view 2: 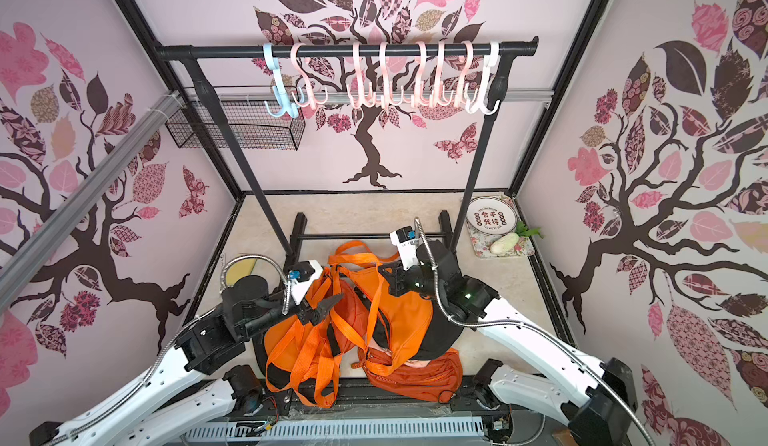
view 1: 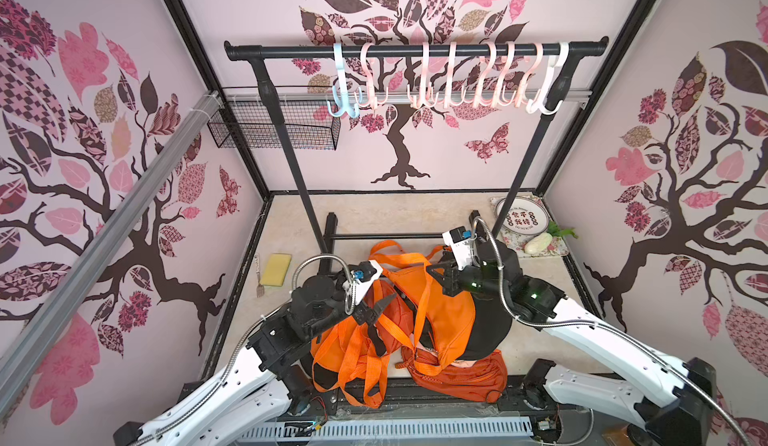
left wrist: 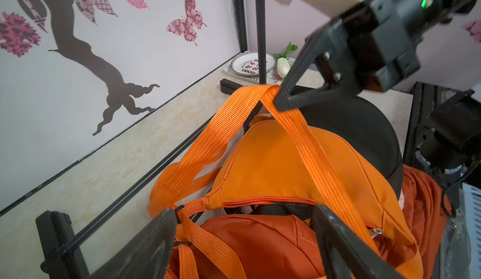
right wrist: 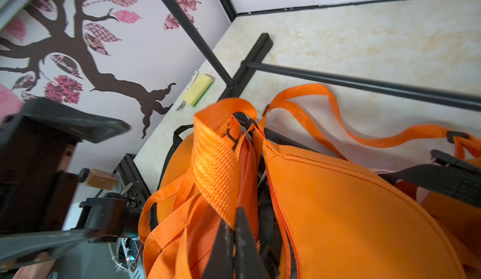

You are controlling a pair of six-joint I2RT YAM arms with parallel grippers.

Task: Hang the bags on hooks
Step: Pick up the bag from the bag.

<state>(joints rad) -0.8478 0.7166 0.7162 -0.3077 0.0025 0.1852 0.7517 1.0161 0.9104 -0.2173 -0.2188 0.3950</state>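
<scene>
Right gripper [right wrist: 231,229]: jaws pinched fully together on a flat orange strap [right wrist: 216,165], the webbing folded over between the tips. From the pinch the strap drops two ways to the bright orange bag [view 1: 449,319], one leg to a corner and the other across the front panel. The bag is down on the table [view 1: 374,215] near the front edge, just in front of the rack's base bar [view 1: 386,236]. It sits in a heap, with a darker orange bag [view 1: 457,377] on the near side and a second bright orange bag [view 1: 332,360] trailing loose straps toward the left arm. A black rounded item [view 1: 486,331] presses against it on the right-arm side. Left gripper [view 1: 382,308]: jaws spread wide with nothing between them, hovering over the heap just beside the held bag. Behind the heap stands the black garment rack [view 1: 297,173]. Its top rail [view 1: 415,51] carries a row of S-hooks, one blue [view 1: 340,86], several pink [view 1: 453,78] and one white [view 1: 550,78], all well above the bag. A wire basket [view 1: 274,128] hangs on the back wall behind the rack's left post. At the table's left edge, a yellow sponge [view 1: 277,270] with a fork [view 1: 260,286] beside it. In the far right corner, a floral tray [view 1: 555,250] holds a printed plate [view 1: 521,217] and a pale vegetable [view 1: 538,243].
</scene>
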